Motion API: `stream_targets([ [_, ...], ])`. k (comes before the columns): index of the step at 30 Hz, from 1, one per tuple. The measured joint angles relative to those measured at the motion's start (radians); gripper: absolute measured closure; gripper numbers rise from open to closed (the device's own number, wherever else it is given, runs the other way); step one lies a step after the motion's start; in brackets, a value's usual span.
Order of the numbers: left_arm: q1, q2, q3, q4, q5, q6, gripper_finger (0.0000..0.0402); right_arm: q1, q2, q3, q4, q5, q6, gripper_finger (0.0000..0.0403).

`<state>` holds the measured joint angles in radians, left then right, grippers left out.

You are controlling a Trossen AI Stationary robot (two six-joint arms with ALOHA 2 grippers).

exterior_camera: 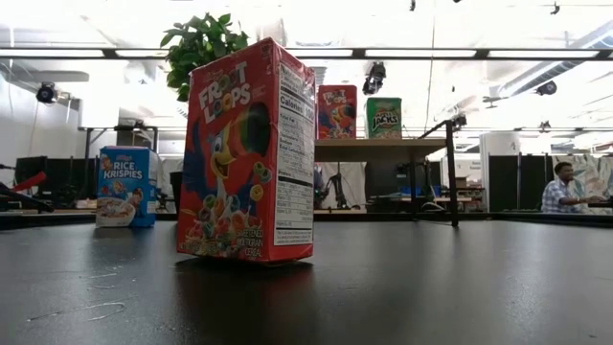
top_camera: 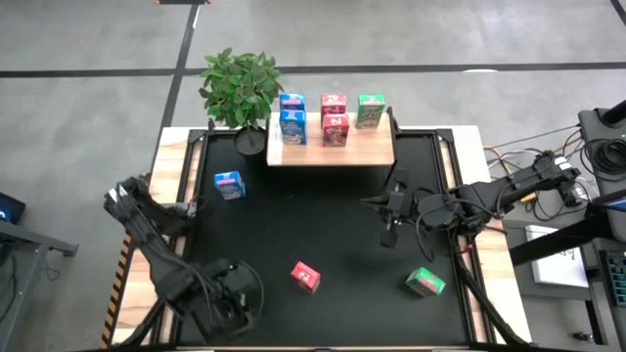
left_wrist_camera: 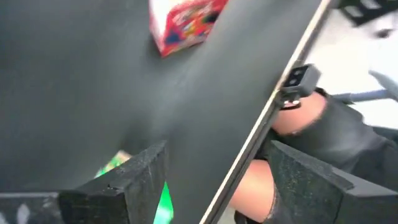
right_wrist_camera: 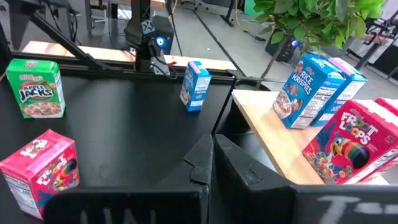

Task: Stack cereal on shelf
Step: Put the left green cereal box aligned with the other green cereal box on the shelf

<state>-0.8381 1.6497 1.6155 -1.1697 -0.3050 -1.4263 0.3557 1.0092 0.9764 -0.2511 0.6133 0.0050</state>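
Observation:
Five cereal cartons stand on the light-wood shelf [top_camera: 331, 149] at the table's far edge: two blue [top_camera: 291, 115], two red [top_camera: 334, 117] and one green [top_camera: 370, 110]. On the black mat a blue carton [top_camera: 228, 184] stands at far left. A red one [top_camera: 305, 276] [exterior_camera: 247, 153] and a green one [top_camera: 425, 283] stand near the near edge. My right gripper [top_camera: 380, 205] [right_wrist_camera: 211, 158] hovers in front of the shelf's right end, shut and empty. My left gripper [left_wrist_camera: 217, 180] is open and empty, low at the near left [top_camera: 245, 291].
A potted plant [top_camera: 240, 88] stands by the shelf's left end. Black rails run along the table's sides. The bare mat [top_camera: 313, 225] lies between the shelf and the near cartons. A person sits far off in the room [exterior_camera: 560, 187].

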Motion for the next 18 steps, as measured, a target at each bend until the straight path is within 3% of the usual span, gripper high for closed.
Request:
stream_targets([
  [7, -0.057, 0.142, 0.152, -0.299, 0.017, -0.376, 0.0101, 0.000, 0.000, -0.018, -0.002, -0.003, -0.058, 0.0394],
  [18, -0.143, 0.238, 0.114, -0.403, 0.015, -0.770, 0.0090, 0.000, -0.001, -0.019, -0.001, -0.011, -0.123, 0.0394],
])
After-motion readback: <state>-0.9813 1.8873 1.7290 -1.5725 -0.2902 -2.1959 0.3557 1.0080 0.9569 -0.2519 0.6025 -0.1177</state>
